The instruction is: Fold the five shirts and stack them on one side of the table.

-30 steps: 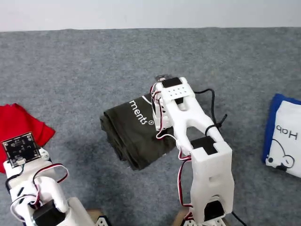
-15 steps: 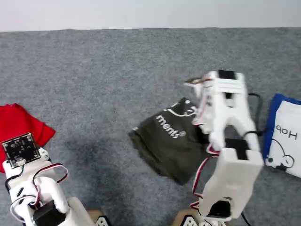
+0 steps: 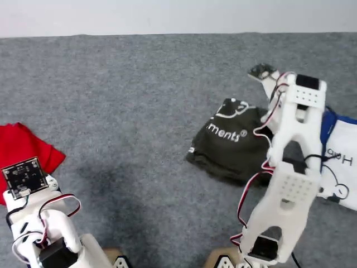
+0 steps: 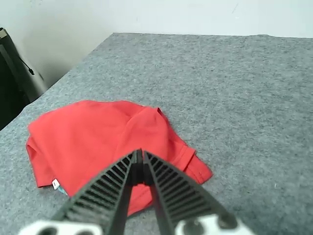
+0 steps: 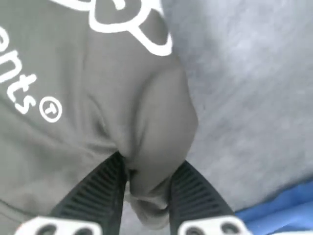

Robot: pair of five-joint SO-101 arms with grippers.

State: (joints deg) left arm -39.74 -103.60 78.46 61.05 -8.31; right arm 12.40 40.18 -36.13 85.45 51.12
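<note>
A folded dark olive shirt [image 3: 231, 148] with white print lies right of the table's middle, its right edge close to a folded blue and white shirt [image 3: 337, 162] at the table's right side. My right gripper [image 5: 146, 169] is shut on a bunched edge of the dark olive shirt [image 5: 98, 98]; in the high view the right arm [image 3: 290, 167] stands over that edge. A red shirt [image 3: 25, 148] lies loosely at the left edge. My left gripper [image 4: 142, 164] hangs shut and holds nothing, well above the red shirt [image 4: 102, 142].
Grey felt [image 3: 128, 95] covers the whole table, with open room in the middle and at the back. A pale wall runs behind the far edge. A blue strip of the right-hand shirt [image 5: 279, 210] shows beside the right gripper.
The right arm has dragged the dark olive shirt from the table's middle to the right, close to the blue and white shirt. The left arm has kept still.
</note>
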